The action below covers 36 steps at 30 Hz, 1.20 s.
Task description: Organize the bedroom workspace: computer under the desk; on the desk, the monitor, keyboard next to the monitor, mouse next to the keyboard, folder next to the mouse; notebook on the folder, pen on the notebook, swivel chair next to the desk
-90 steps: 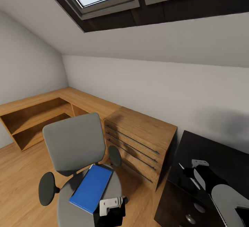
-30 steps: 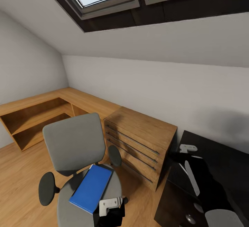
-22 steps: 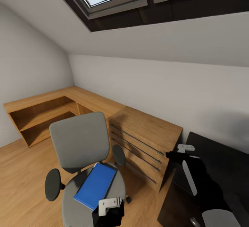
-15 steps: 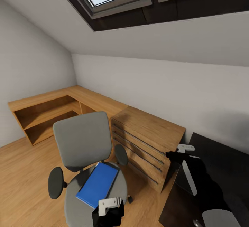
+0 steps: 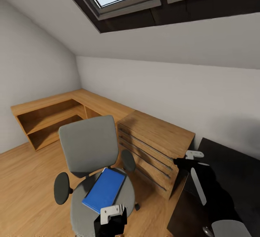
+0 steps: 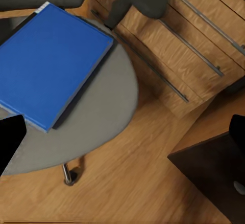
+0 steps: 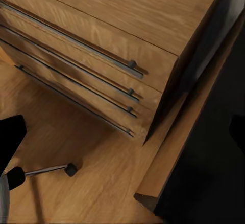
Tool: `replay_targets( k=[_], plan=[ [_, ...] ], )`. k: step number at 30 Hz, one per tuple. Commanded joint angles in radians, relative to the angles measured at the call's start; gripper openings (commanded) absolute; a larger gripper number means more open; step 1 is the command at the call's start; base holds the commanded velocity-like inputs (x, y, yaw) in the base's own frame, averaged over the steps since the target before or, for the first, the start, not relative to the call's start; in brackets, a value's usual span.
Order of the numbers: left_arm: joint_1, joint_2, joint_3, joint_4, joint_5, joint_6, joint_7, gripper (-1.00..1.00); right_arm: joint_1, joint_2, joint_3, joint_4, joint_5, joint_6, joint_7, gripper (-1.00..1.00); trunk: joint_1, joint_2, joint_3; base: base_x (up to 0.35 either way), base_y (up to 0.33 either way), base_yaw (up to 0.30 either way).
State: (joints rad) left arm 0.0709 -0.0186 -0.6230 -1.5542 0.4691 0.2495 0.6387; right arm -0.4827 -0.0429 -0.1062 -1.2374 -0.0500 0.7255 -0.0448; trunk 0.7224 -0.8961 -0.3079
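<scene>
The grey swivel chair (image 5: 88,145) stands on the wood floor, its back towards the wall. On its seat lies the bright-blue folder (image 5: 104,189) (image 6: 48,65). My left gripper (image 5: 110,223) (image 6: 122,137) hovers above the seat's near edge, just short of the folder, open and holding nothing. My right gripper (image 5: 180,163) (image 7: 122,134) is open and hangs over the gap between the dresser and the black desk (image 5: 234,165) (image 7: 219,183). The desk's corner (image 6: 214,178) lies to the chair's right.
A light-wood dresser (image 5: 155,145) (image 7: 102,45) (image 6: 189,55) with long bar handles stands between the chair and the desk. A low L-shaped wooden shelf (image 5: 50,110) runs along the left walls. A chair castor (image 7: 69,169) rests on the floor. Skylights sit in the sloped ceiling.
The right gripper has risen off the desk top and moved towards the dresser. The whole picture has shifted right, so the camera has turned. The left gripper and the folder hold their places.
</scene>
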Motion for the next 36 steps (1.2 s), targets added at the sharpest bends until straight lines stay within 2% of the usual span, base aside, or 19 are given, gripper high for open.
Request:
replay_targets(
  k=[1, 10, 23, 26, 31, 36],
  plan=[
    [0.000, 0.000, 0.008, -0.001, 0.006, 0.004, 0.006, 1.00, 0.000, 0.000, 0.000, -0.003, -0.003, 0.001, -0.006, 1.00, 0.000, -0.001, -0.001, -0.234, 0.236, 0.249],
    [0.000, 0.000, 0.041, 0.010, 0.006, 0.004, 0.004, 1.00, 0.000, 0.001, 0.000, -0.009, -0.004, -0.003, -0.006, 1.00, 0.000, -0.001, 0.003, -0.069, 0.149, 0.257],
    [0.000, 0.000, 0.053, 0.011, 0.007, 0.004, 0.005, 1.00, 0.004, 0.001, 0.003, -0.011, -0.005, -0.004, -0.006, 1.00, 0.000, -0.001, 0.005, -0.002, 0.007, 0.270],
    [0.000, 0.001, 0.068, 0.012, 0.008, 0.004, 0.005, 1.00, 0.004, 0.001, 0.003, -0.011, -0.005, -0.005, -0.007, 1.00, 0.000, -0.001, 0.005, 0.000, 0.000, 0.277],
    [0.000, 0.000, 0.149, 0.012, 0.021, 0.007, 0.003, 1.00, 0.004, 0.001, 0.003, -0.011, -0.005, -0.005, -0.006, 1.00, 0.000, -0.001, 0.005, 0.000, 0.000, 0.278],
    [0.000, 0.000, 0.165, 0.013, 0.054, 0.007, 0.002, 1.00, 0.005, 0.001, 0.003, -0.011, -0.005, -0.005, -0.006, 1.00, 0.000, -0.001, 0.005, 0.000, 0.000, 0.278]
  ],
)
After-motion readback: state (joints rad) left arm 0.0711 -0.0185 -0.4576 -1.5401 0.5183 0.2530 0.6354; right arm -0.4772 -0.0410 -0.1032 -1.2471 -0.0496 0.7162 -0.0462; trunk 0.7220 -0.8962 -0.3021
